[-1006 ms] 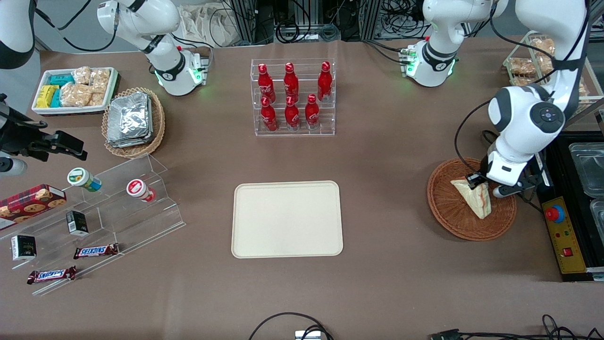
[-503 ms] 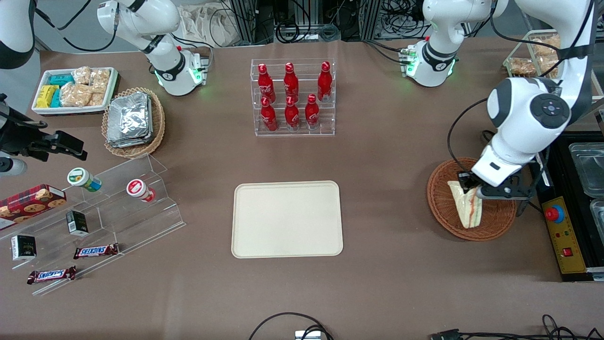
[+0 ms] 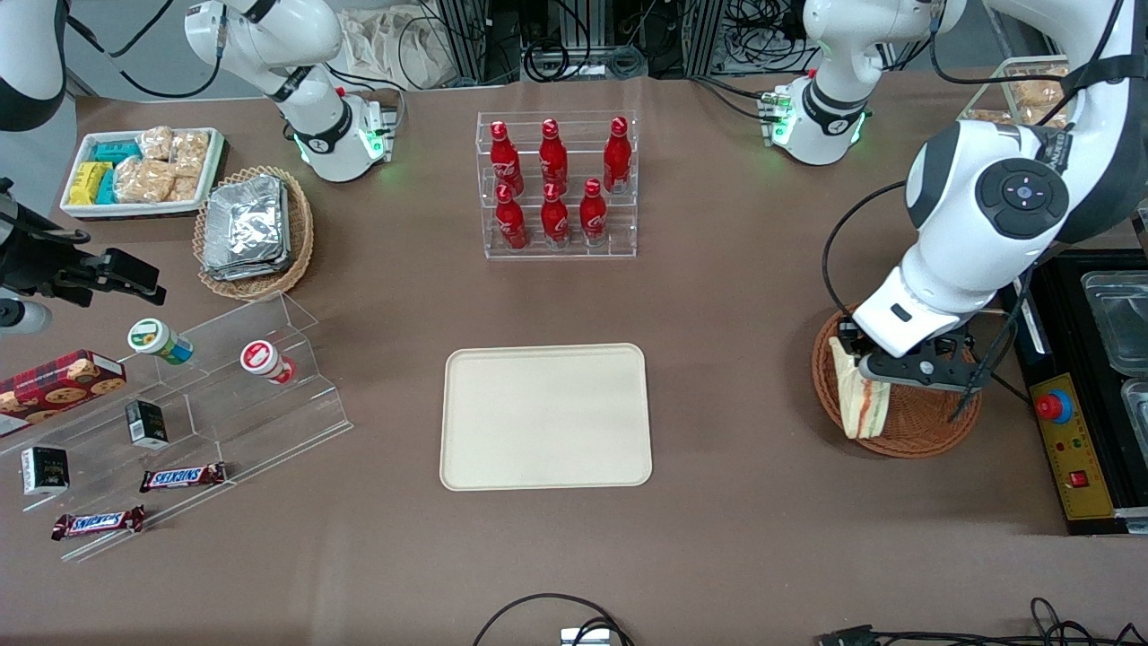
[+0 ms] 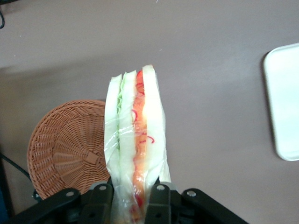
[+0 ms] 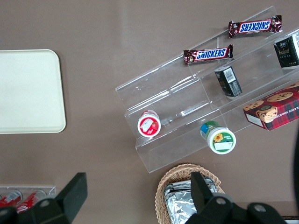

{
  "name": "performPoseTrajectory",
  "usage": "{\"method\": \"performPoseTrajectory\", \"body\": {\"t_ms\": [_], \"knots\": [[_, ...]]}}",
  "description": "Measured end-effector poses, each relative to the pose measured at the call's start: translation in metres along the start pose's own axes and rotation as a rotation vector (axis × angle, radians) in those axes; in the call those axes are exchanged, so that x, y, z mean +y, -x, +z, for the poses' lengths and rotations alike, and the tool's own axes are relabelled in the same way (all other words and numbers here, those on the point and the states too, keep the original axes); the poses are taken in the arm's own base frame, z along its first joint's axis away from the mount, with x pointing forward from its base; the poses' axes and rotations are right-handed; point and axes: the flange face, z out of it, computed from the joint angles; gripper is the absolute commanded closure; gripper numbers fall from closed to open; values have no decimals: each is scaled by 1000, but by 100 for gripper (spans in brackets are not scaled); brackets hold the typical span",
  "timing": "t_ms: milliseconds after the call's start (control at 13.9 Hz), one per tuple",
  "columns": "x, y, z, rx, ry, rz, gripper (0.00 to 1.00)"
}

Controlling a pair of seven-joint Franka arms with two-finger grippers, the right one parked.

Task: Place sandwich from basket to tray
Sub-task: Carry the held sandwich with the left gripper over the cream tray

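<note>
One sandwich (image 3: 859, 402) in play. Tray (image 3: 545, 416) mid-table, bare, well apart from pickup spot. Sandwich hangs clear of basket (image 3: 906, 423), over its tray-side rim, filling edge out. Gripper (image 4: 131, 198) above basket, fingers (image 4: 101, 201) pinching sandwich at one end only, thru the clear wrap. Risks: wrap is slick and bread soft, so wedge may slide or swing out on a fast traverse; harder squeeze would crush it; low carry could clip basket rim.
</note>
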Motion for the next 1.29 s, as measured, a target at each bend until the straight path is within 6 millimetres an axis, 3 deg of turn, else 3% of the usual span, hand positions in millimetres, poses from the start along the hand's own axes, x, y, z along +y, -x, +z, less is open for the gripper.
{"method": "performPoseTrajectory", "body": {"t_ms": [216,503,1006,1293], "knots": [[32,-15,-14,1,30,-34,74],[83,-26,-11,8,50,-16,73],[194,-26,31,-6,46,3,70],[277,-16,80,19,6,-4,70]]}}
